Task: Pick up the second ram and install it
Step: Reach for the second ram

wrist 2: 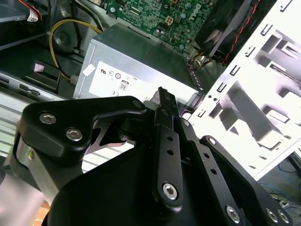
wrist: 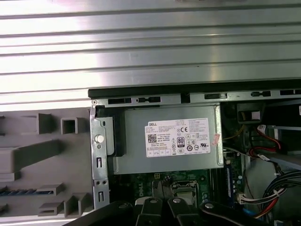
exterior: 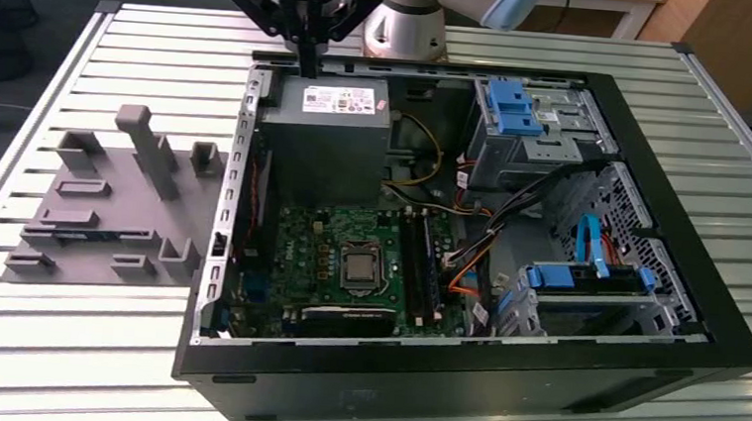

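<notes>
Exterior view: end effector (exterior: 307,62) hangs over the far edge of the open computer case (exterior: 470,381), above the power supply (exterior: 329,133); fingers drawn together, nothing between them; second ram (exterior: 83,235) lies in the grey fixture (exterior: 154,155) on the bench (exterior: 75,348), at the exterior view's left, well apart from the end effector. Second wrist view: end effector (wrist 2: 162,96) narrow, empty, over the power supply (wrist 2: 131,70). First wrist view: second ram (wrist: 16,192) seen as a blue strip in a fixture (wrist: 51,150) slot, beside the case.

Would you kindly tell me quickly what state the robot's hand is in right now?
Hand: closed, with nothing visibly held.
</notes>
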Tool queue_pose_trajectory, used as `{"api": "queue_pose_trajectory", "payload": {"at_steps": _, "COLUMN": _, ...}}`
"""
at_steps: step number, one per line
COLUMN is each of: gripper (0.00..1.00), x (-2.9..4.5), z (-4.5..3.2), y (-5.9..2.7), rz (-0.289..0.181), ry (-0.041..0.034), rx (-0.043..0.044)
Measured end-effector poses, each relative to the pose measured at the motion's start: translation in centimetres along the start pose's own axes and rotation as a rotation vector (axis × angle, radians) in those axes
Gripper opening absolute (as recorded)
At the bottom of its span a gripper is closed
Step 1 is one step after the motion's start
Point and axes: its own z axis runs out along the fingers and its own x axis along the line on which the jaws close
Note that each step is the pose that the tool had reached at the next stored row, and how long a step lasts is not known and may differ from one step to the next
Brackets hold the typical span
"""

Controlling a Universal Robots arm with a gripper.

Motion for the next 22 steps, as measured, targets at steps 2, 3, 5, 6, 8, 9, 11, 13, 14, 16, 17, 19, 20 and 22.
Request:
{"api": "queue_pose_trajectory", "payload": {"at_steps": 2, "gripper": 0.11, "x": 0.12, "z": -0.01, "y": -0.01, "rz": 0.0, "ry": 0.0, "rx": 0.0001}}
{"api": "queue_pose_trajectory", "payload": {"at_steps": 3, "gripper": 0.11, "x": 0.19, "z": -0.01, "y": -0.02, "rz": 0.0, "ry": 0.0, "rx": 0.0}}
{"api": "queue_pose_trajectory", "payload": {"at_steps": 5, "gripper": 0.11, "x": 0.33, "z": -0.01, "y": -0.03, "rz": 0.0, "ry": 0.0, "rx": 0.0}}
{"api": "queue_pose_trajectory", "payload": {"at_steps": 6, "gripper": 0.11, "x": 0.4, "z": -0.01, "y": -0.03, "rz": 0.0, "ry": 0.0001, "rx": 0.0001}}
{"api": "queue_pose_trajectory", "payload": {"at_steps": 8, "gripper": 0.11, "x": 0.52, "z": -0.01, "y": -0.04, "rz": 0.0, "ry": 0.0, "rx": 0.0}}
{"api": "queue_pose_trajectory", "payload": {"at_steps": 9, "gripper": 0.11, "x": 0.58, "z": -0.02, "y": -0.05, "rz": 0.0, "ry": 0.0001, "rx": 0.0001}}
{"api": "queue_pose_trajectory", "payload": {"at_steps": 11, "gripper": 0.11, "x": 0.7, "z": -0.02, "y": -0.05, "rz": 0.0, "ry": 0.0, "rx": 0.0}}
{"api": "queue_pose_trajectory", "payload": {"at_steps": 13, "gripper": 0.11, "x": 0.81, "z": -0.03, "y": -0.06, "rz": 0.0, "ry": 0.0, "rx": 0.0001}}
{"api": "queue_pose_trajectory", "payload": {"at_steps": 14, "gripper": 0.11, "x": 0.87, "z": -0.03, "y": -0.07, "rz": 0.0, "ry": 0.0, "rx": 0.0}}
{"api": "queue_pose_trajectory", "payload": {"at_steps": 16, "gripper": 0.11, "x": 0.99, "z": -0.03, "y": -0.08, "rz": 0.0, "ry": 0.0, "rx": 0.0}}
{"api": "queue_pose_trajectory", "payload": {"at_steps": 17, "gripper": 0.11, "x": 1.06, "z": -0.03, "y": -0.08, "rz": 0.0, "ry": 0.0, "rx": 0.0}}
{"api": "queue_pose_trajectory", "payload": {"at_steps": 19, "gripper": 0.11, "x": 1.18, "z": -0.03, "y": -0.09, "rz": 0.0, "ry": 0.0, "rx": 0.0}}
{"api": "queue_pose_trajectory", "payload": {"at_steps": 20, "gripper": 0.11, "x": 1.25, "z": -0.04, "y": -0.1, "rz": 0.0, "ry": 0.0, "rx": 0.0001}}
{"api": "queue_pose_trajectory", "payload": {"at_steps": 22, "gripper": 0.11, "x": 1.39, "z": -0.04, "y": -0.11, "rz": 0.0, "ry": 0.0001, "rx": 0.0001}}
